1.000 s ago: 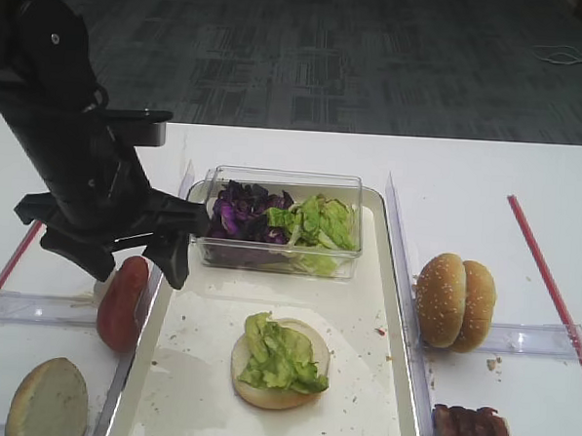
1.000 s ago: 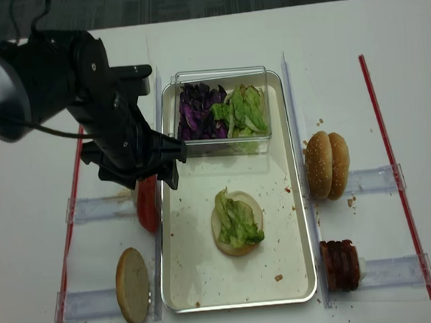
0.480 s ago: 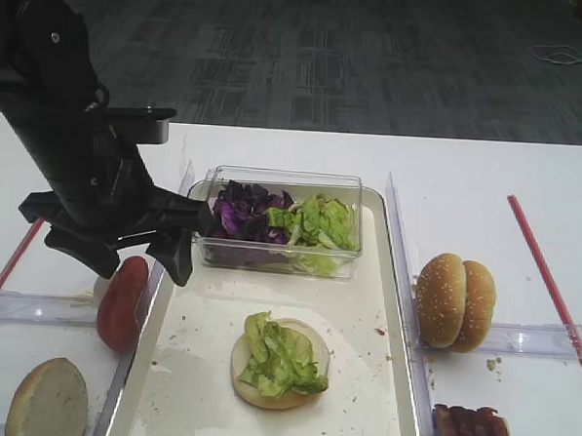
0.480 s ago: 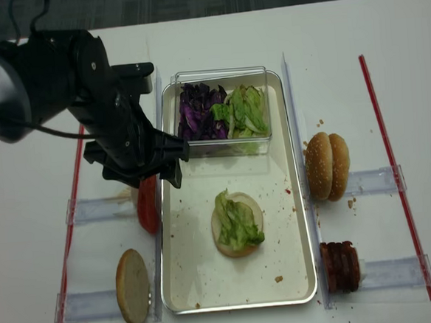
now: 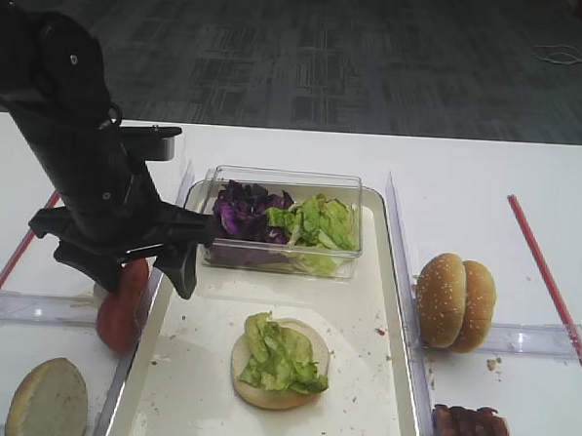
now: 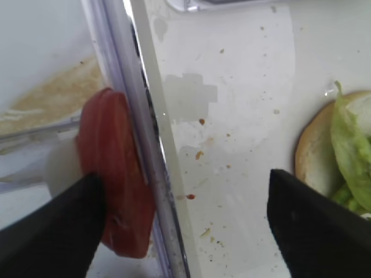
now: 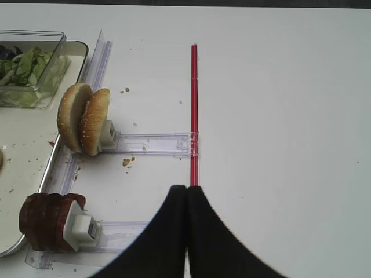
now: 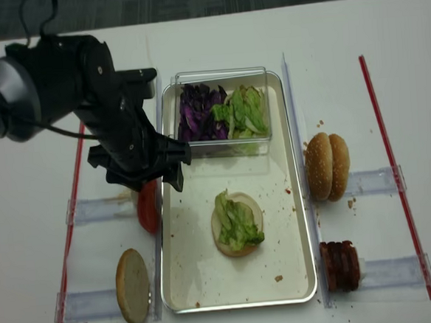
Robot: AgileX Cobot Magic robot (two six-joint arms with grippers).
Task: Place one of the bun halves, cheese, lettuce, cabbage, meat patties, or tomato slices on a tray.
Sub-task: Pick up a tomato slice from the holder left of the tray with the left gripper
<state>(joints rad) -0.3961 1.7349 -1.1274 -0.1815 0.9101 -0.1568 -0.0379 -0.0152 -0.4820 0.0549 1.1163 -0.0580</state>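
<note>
My left gripper [image 5: 159, 273] [image 6: 185, 231] [image 8: 158, 182] is open and straddles the left rim of the off-white tray [image 5: 195, 369] [image 8: 194, 274] [image 6: 232, 116]. One finger is beside the upright red tomato slices [image 5: 118, 312] [image 6: 113, 174] [image 8: 148, 210], the other over the tray. A bun half [image 5: 262, 392] [image 8: 222, 238] [image 6: 313, 162] topped with lettuce [image 5: 279, 354] lies mid-tray. Cabbage [image 5: 241, 210] and more lettuce [image 5: 320, 220] fill a clear box. Bun halves [image 5: 455, 300] [image 7: 84, 119] and meat patties [image 5: 470, 433] [image 7: 46, 223] stand to the right. No cheese is in view. My right gripper [image 7: 186, 188] is shut and holds nothing.
Another bun half [image 5: 47, 401] [image 8: 133, 285] stands in a clear holder at front left. Clear plastic rails [image 8: 372, 180] hold the food on both sides of the tray. Red strips [image 7: 194, 116] [image 8: 71, 216] run along the table's outer sides.
My left arm has shifted slightly right and lower, so its left finger now covers part of the tomato slices. The jaws stay open. The right gripper has not moved.
</note>
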